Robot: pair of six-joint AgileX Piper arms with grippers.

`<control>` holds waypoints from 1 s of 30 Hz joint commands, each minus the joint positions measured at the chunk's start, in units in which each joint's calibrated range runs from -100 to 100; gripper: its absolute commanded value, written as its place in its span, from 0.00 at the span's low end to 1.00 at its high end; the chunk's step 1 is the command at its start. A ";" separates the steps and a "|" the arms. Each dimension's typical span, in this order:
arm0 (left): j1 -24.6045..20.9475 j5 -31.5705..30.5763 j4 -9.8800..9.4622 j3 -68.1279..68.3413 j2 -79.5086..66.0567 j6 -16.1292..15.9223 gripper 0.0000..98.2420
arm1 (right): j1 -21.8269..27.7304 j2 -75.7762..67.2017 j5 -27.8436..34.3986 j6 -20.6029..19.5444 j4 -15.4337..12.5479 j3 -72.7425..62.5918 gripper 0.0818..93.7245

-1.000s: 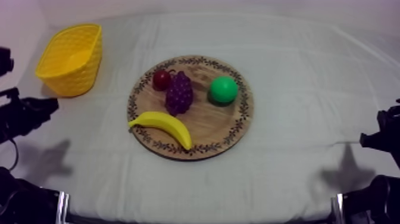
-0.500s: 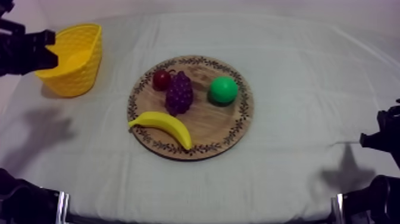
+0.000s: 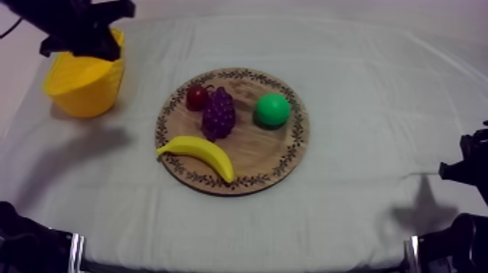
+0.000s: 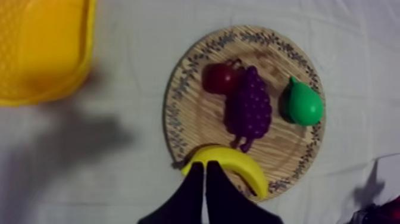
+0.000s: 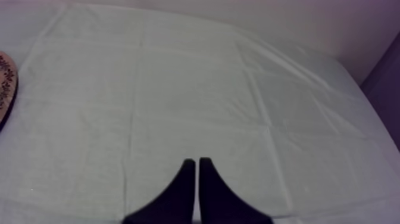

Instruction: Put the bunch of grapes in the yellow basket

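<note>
The purple bunch of grapes (image 3: 218,114) lies left of centre on the round wooden board (image 3: 287,156), between a small red fruit (image 3: 197,96) and a banana (image 3: 197,152). The yellow basket (image 3: 83,87) stands at the far left. My left arm (image 3: 76,25) hangs high over the basket's far rim. Seen from the left wrist, my left gripper (image 4: 203,170) is shut on nothing, its fingers a narrow wedge in line with the banana (image 4: 238,164), and the grapes (image 4: 249,107) lie beyond. My right gripper (image 5: 194,161) is shut and rests over bare cloth at the right edge (image 3: 465,163).
A green pear (image 3: 273,109) sits on the board's right half. The board's rim (image 5: 5,83) shows beside the cloth in the right wrist view. Open cloth lies between the basket (image 4: 41,47) and the board (image 4: 190,119).
My left arm has risen from the table's left edge and swung up and forward to above the basket. The right arm and the fruit have not moved.
</note>
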 commanded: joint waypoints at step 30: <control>12.41 1.12 0.75 -19.21 22.41 3.93 0.57 | 0.00 -0.02 0.04 0.02 -0.01 -0.05 0.00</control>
